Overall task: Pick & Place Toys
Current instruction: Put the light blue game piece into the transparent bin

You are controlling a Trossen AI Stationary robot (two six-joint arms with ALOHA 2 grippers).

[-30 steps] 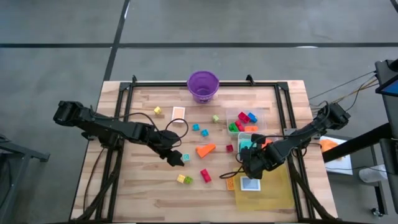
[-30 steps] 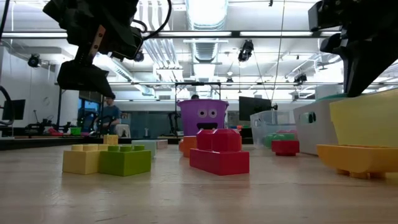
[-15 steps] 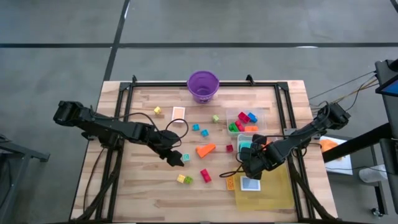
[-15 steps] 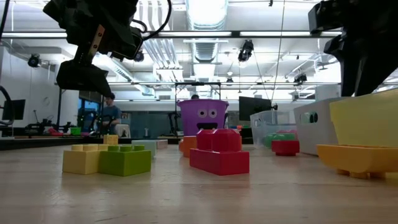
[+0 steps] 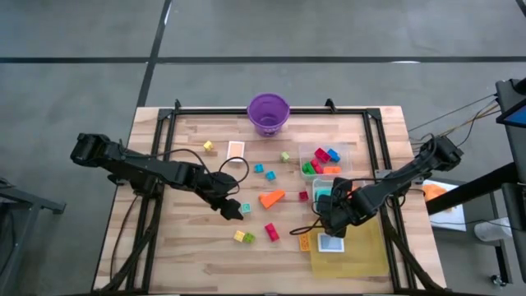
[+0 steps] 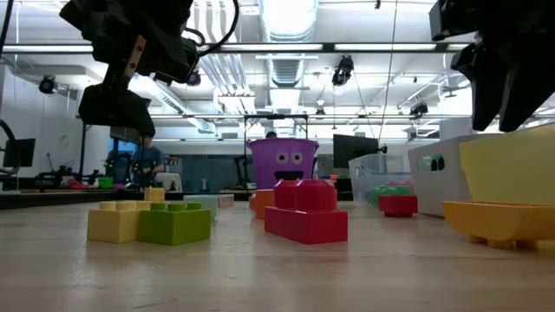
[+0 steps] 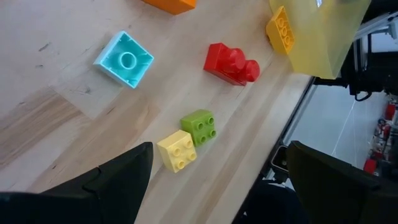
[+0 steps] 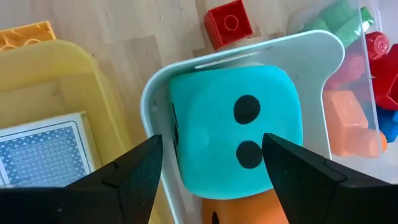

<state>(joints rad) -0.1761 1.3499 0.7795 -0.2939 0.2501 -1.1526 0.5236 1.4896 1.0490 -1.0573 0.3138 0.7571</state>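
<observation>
Hovering at the high view's right-centre, your right gripper (image 8: 211,171) was spread around the teal black-dotted foam dice (image 8: 233,134), seated inside the white tub (image 8: 323,46), presumably just deposited there. Left gripper (image 7: 214,186) waited spread, left-centre.

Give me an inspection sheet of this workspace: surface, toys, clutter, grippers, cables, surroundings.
Surface: wooden table, slatted, with a black frame.
Job's things: loose toys mid-table: orange wedge, red block, yellow block touching green block, cyan block, small card. Teal dice sits in a white tub, an orange piece beside it.
Clutter: purple bucket at the far edge; clear tub holding blocks; yellow tray holding a patterned card.
Grippers: left gripper open over bare wood near the cyan block; right gripper open, straddling the teal dice.
Cables: black cable looped along the left arm.
Surroundings: grey floor; a person far behind in the low view.
</observation>
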